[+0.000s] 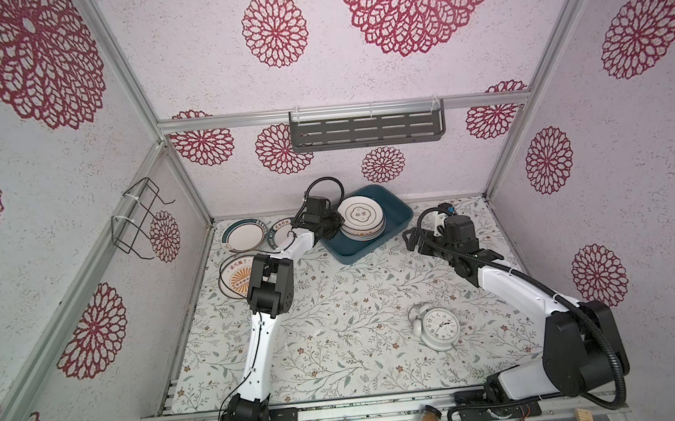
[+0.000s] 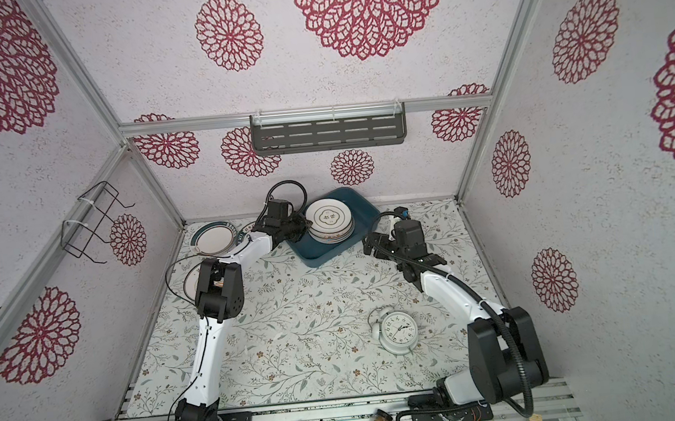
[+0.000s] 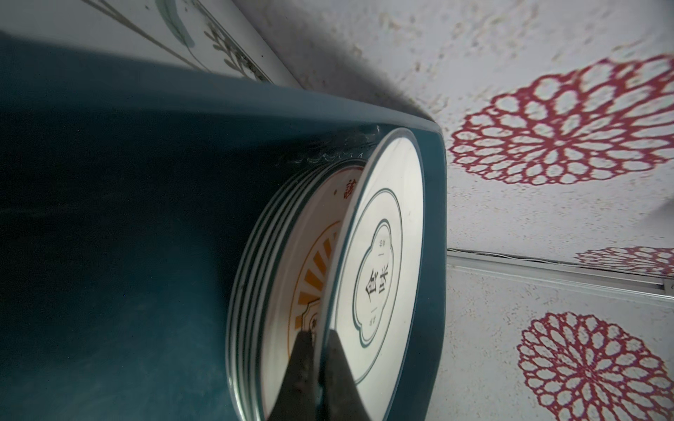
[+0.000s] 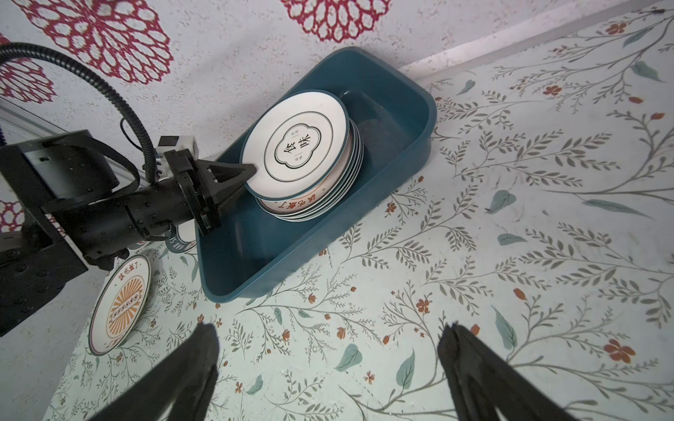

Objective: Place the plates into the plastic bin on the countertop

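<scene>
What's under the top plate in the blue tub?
Under the round white quatrefoil-emblem plate, pinched by the left gripper, white plates are stacked in the dark teal plastic bin. The next shows an orange sunburst; lower ones show only rims.

Leaf-print countertop (image 1: 337, 324). Directly on it: plastic bin (image 1: 356, 255) mid-frame, near the back edge; three plates (image 1: 245, 235) centre-left; alarm clock (image 1: 440, 327) lower right of centre.

Red-medallion walls (image 1: 198, 65); grey slotted shelf (image 1: 366, 132); wire rack (image 1: 138, 220).
</scene>
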`<state>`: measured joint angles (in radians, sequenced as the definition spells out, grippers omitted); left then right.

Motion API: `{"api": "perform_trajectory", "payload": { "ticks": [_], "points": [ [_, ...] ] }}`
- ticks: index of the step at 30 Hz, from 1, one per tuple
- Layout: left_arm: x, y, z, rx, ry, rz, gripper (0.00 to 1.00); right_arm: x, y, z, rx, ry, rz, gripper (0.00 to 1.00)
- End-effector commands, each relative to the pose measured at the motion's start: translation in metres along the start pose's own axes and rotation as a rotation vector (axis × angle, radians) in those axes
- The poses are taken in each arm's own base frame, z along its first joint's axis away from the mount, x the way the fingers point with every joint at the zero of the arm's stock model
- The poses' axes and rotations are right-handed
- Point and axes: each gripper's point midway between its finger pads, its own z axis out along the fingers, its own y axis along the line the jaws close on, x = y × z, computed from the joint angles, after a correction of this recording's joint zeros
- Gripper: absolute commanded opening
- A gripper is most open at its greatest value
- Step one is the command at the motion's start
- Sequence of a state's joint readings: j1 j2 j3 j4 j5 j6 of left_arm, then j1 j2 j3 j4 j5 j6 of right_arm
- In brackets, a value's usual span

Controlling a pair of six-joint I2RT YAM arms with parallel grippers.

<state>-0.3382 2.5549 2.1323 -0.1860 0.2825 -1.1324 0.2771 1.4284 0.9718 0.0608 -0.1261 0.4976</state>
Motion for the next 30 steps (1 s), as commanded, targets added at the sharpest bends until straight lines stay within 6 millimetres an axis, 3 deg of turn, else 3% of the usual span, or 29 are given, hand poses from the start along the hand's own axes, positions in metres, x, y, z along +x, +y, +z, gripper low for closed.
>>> {"api": "perform_trajectory", "payload": {
  "ticks": [1,10,15,30],
  "points": [
    [0.001,-0.016,-0.001,0.015,-0.008,0.050,0.04,-0.031,0.016,-0.005,-0.062,-0.078,-0.010,0.99],
    [0.006,-0.018,-0.003,-0.033,0.007,0.085,0.20,-0.029,0.013,-0.007,-0.061,-0.076,0.000,0.99],
    [0.005,-0.022,-0.007,-0.040,0.005,0.107,0.37,-0.029,0.013,-0.012,-0.065,-0.080,0.008,0.99],
    [-0.009,-0.029,-0.046,-0.151,-0.052,0.213,0.76,-0.029,0.016,-0.025,-0.090,-0.102,0.036,0.99]
  ]
}}
